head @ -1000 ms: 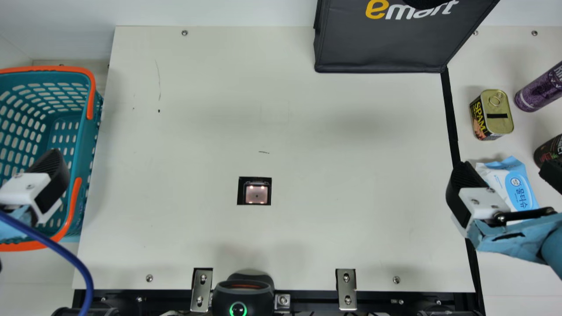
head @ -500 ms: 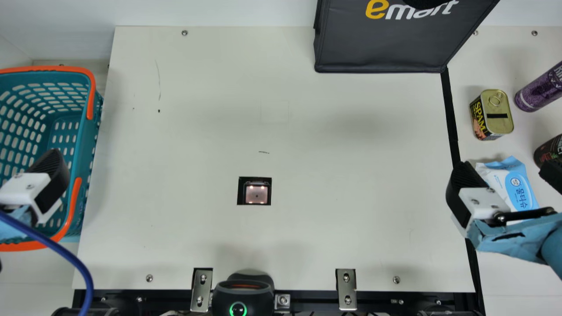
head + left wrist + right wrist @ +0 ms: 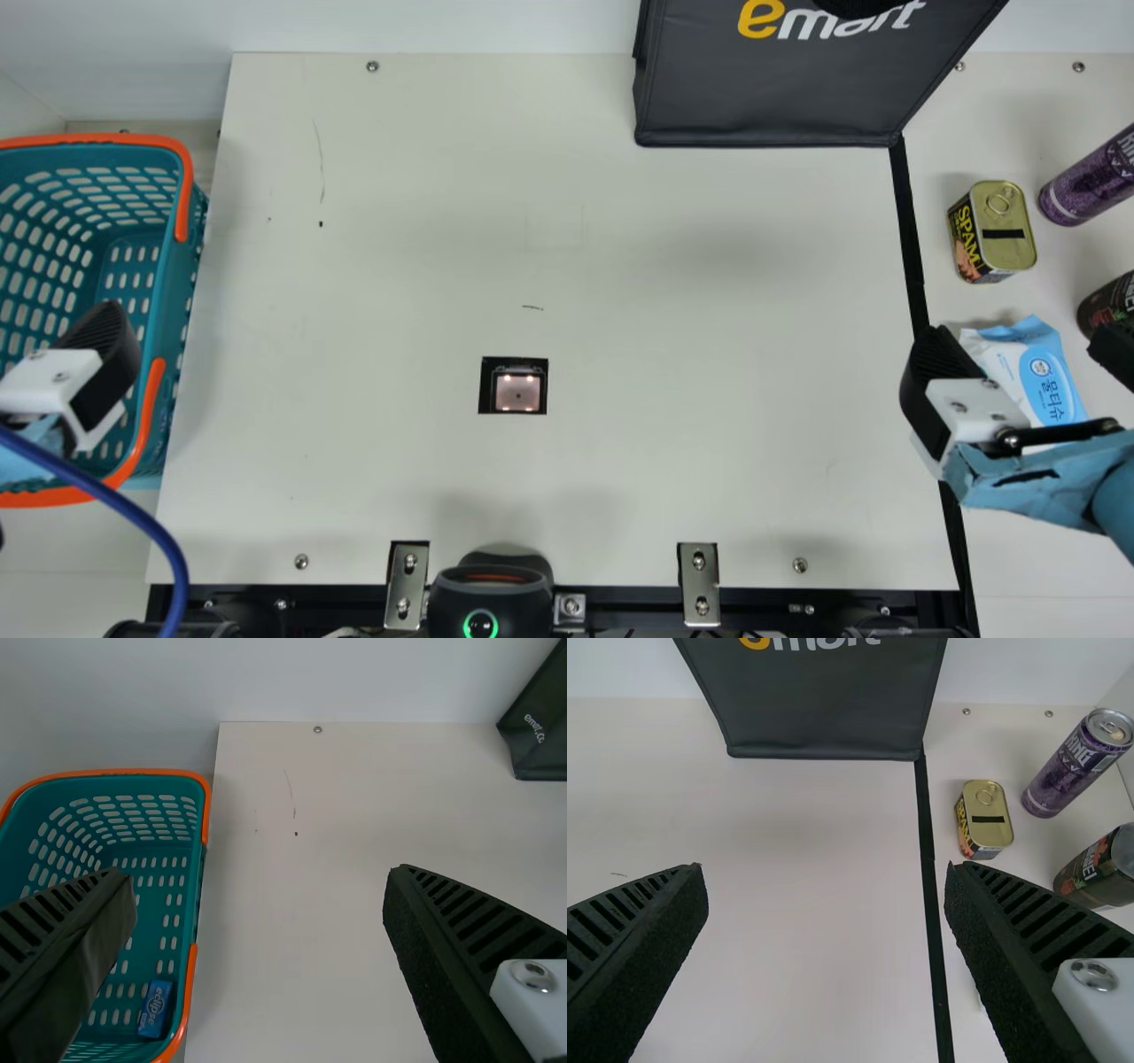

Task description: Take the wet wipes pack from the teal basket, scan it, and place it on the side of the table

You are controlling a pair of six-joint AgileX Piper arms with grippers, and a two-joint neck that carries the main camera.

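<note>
At the left of the main view my left gripper (image 3: 97, 354) is over the teal basket (image 3: 168, 275). In the left wrist view this gripper (image 3: 257, 871) stands open with nothing between its fingers, the basket (image 3: 197, 904) below at one side. The white and blue wet wipes pack (image 3: 1045, 377) lies on the table's right part, beyond the black strip, partly covered by my right gripper (image 3: 1023, 341), which is above it. The right wrist view has that gripper (image 3: 826, 870) open and holding nothing. A square scanner window (image 3: 517, 392) is set in the table.
Right of the black strip (image 3: 908, 230) stand a yellow-topped can (image 3: 1005, 226), a purple can (image 3: 1085, 182) and a dark can (image 3: 1112, 306). A dark bag (image 3: 771, 97) is at the back. A small blue box (image 3: 156, 1007) lies in the basket. A black device (image 3: 487, 594) sits at the front edge.
</note>
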